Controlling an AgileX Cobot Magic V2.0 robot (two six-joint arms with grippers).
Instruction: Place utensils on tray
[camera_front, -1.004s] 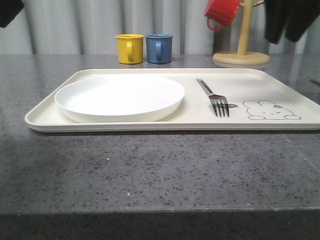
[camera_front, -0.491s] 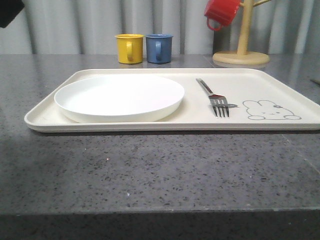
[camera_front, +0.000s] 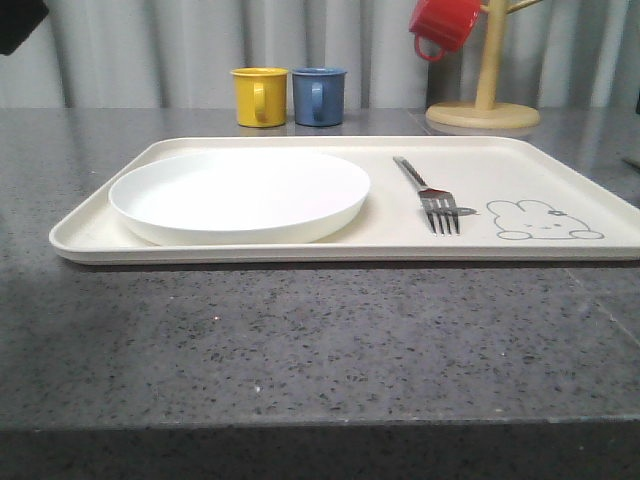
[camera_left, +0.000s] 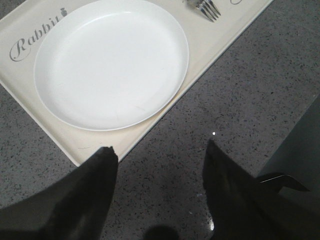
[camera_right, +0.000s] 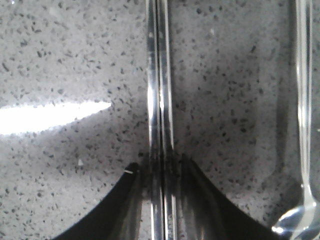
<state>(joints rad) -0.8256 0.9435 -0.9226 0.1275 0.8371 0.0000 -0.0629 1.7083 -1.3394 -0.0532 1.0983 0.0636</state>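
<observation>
The right gripper (camera_right: 161, 172) has its 2 dark fingers (camera_right: 131, 176) pressed close on both sides of the chopsticks (camera_right: 160, 90), which lie side by side on the speckled grey surface (camera_right: 65, 60). It is closed on them. The spoon (camera_right: 301, 130) lies near them on the same surface, apart from the gripper.

The left gripper (camera_left: 160, 157) hangs wide open above the grey surface, holding and touching nothing. Just past its fingers is the edge of the cream tray (camera_left: 210, 55). The word "Rabbit" can be read on the tray in curly grey letters.

In the front view the round white plate sits at 9 o'clock on the tray. The fork (camera_front: 428, 195) lies at about 3 o'clock from the plate, on the tray, tines toward the camera. A drawn bunny (camera_front: 543, 221) is just beside the fork. At 12 o'clock, behind the tray, stand a yellow mug (camera_front: 259, 96) and a blue mug (camera_front: 318, 96). A red mug (camera_front: 444, 25) hangs on a wooden stand (camera_front: 484, 100).
</observation>
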